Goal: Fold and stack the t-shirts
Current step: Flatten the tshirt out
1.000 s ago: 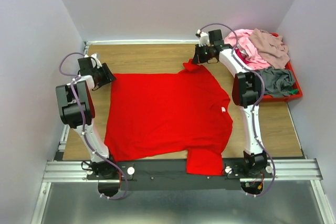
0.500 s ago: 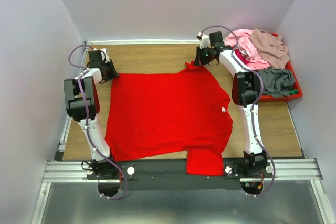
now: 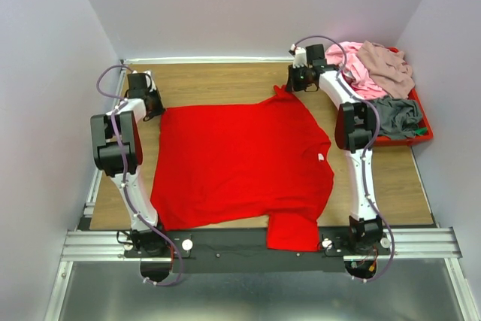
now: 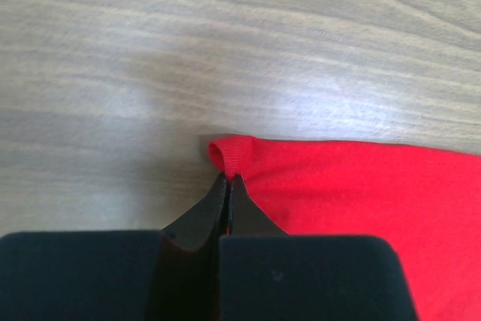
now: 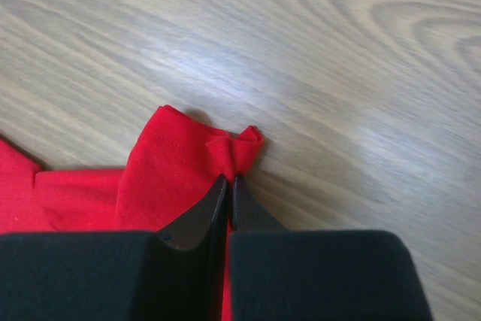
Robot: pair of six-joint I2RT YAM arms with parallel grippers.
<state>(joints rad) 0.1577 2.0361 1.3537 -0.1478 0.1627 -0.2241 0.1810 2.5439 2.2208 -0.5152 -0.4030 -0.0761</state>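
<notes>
Red t-shirt (image 3: 240,163): spread flat on the table (image 3: 218,80). Its long axis runs left to right, with the hem at the left and the white neck label (image 3: 321,158) at the right. The near sleeve reaches over the table's front edge.
Left gripper (image 4: 227,178): the fingers are pressed together with no gap, nipping the far hem corner. The corner puckers into a small roll at the tips.
Right gripper (image 5: 228,180): closed the same way, pinching the tip of the far sleeve. The cloth there bunches into a little knot just past the tips.
Key relation: both pinch points sit on the shirt's far edge, and the whole body of cloth lies from the fingers back toward the arm bases. (Each arm holds the end nearer to it.)
Likely next move: an outward pull to the right with the right gripper, with no fold yet.
Arm pose: both arms are stretched to the far side of the table with wrists low over the board. The left arm runs along the hem end and the right arm along the neck end.
Risk: the right grip looks thin, on the sleeve tip only, and could slip.
Waiting pile: a pink shirt (image 3: 347,62), a mauve-beige shirt (image 3: 385,65) and a grey shirt (image 3: 397,114) lie heaped in the red tray (image 3: 421,137), just beside the right gripper.
</notes>
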